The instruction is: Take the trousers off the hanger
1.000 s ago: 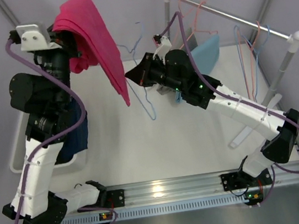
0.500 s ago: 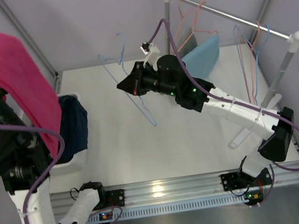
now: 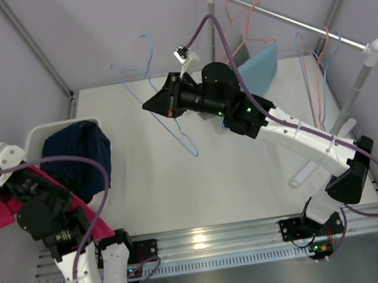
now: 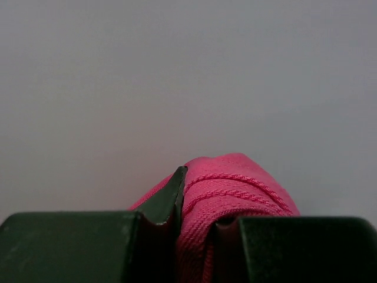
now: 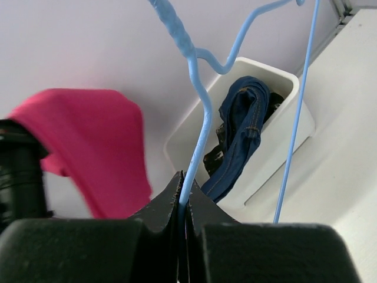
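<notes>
two pincers are both clenched. the left pincer (image 4: pixel 197 221) bites a fold of the magenta trousers (image 4: pixel 235 183), the stitched cloth bulging up between its fingers with only a plain grey wall behind. from above, that arm stands at the far left, past the edge of the table (image 3: pixel 235 170), and the pink cloth hangs off it beyond the left edge of the frame, apart from every hanger.

the right pincer (image 5: pixel 184 197) is squeezed tight on the wire of a blue hanger (image 5: pixel 193 59), gripping it below the twisted neck. the arm reaches from the right base across to the rear middle of the table and holds the hanger up in the air. the hanger carries no cloth; its thin wire frame slopes down over the white table surface.

a white bin (image 3: pixel 34 138) sits at the left edge of the table, just beside the left arm. the navy trousers (image 3: pixel 79 160) lie bunched inside it and drape over its near rim. in the right wrist view a dark speckled piece (image 5: pixel 213 158) shows under the navy cloth in the bin.

at the rear right a rail (image 3: pixel 299 24) holds several pink and blue wire hangers, and a pale blue cloth (image 3: pixel 257 72) hangs near its left post.
</notes>
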